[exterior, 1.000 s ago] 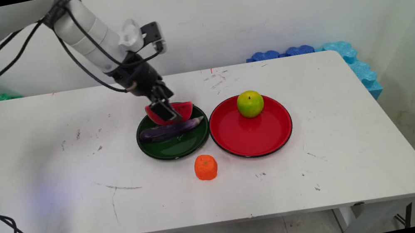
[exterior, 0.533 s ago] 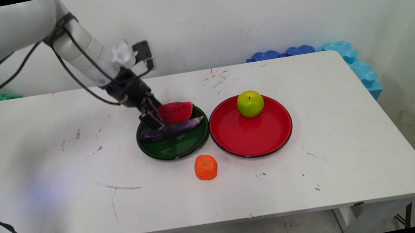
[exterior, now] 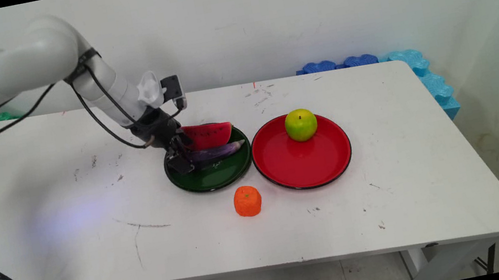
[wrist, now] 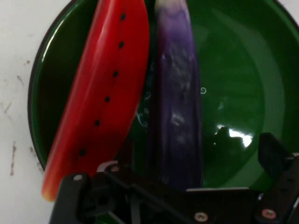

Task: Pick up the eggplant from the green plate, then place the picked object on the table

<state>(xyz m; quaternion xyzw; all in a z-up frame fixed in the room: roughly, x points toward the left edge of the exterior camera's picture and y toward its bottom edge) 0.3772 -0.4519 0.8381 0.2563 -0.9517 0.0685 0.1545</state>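
Observation:
A dark green plate (exterior: 210, 179) near the table's middle holds a red watermelon slice (exterior: 207, 135) at its far side and a purple eggplant (exterior: 217, 152) lying across it. My gripper (exterior: 180, 159) is low over the plate's left edge, at the eggplant's left end. In the hand view the eggplant (wrist: 177, 93) runs up from between the open fingers, and the watermelon slice (wrist: 103, 93) lies just left of it on the green plate (wrist: 238, 70). My gripper (wrist: 173, 172) straddles the eggplant's near end; I cannot tell whether a finger (wrist: 273, 151) touches it.
A red plate (exterior: 304, 164) stands right of the green one with a green apple (exterior: 300, 124) on its far side. An orange toy fruit (exterior: 247, 201) sits on the table in front of both plates. Blue foam mats (exterior: 423, 73) lean at the back right corner.
The gripper has moved left and down, from the watermelon slice to the eggplant's left end at the plate's edge. The fruit and plates have not shifted.

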